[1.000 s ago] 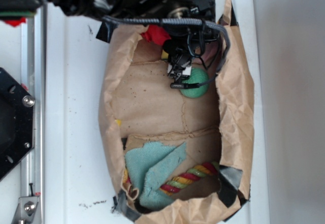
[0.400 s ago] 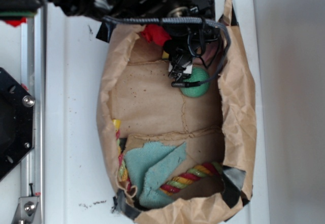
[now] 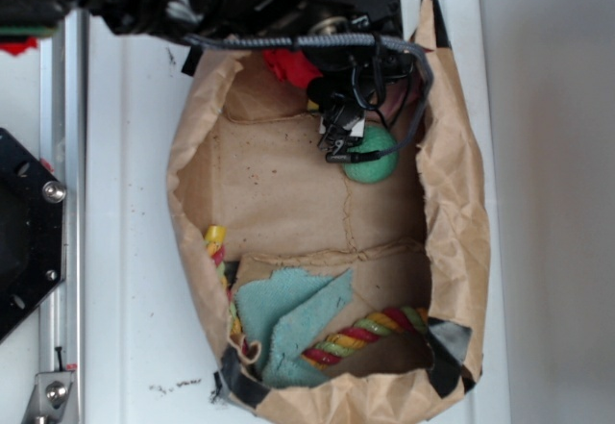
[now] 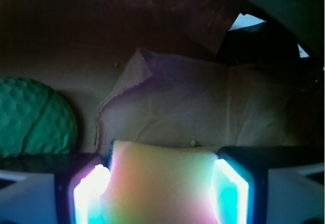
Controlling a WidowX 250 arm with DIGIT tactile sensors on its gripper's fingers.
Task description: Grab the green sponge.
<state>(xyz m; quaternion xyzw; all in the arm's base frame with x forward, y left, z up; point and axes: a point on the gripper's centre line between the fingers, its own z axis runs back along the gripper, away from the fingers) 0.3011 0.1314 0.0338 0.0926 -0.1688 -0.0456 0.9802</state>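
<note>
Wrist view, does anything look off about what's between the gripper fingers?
No. A pale foam block fills the gap between the fingers of the gripper, while the green ball sits outside them, at the picture's left. The grip seems to be on the right item.

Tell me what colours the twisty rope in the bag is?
The rope has red, yellow and green stripes, best seen in the exterior view, low in the paper bag.

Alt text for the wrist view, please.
A pale foam block fills the gap between the glowing fingers of the gripper at the bottom edge. The green ball sits outside them at far left, ungripped, on the creased brown paper of the bag's dim interior.
</note>
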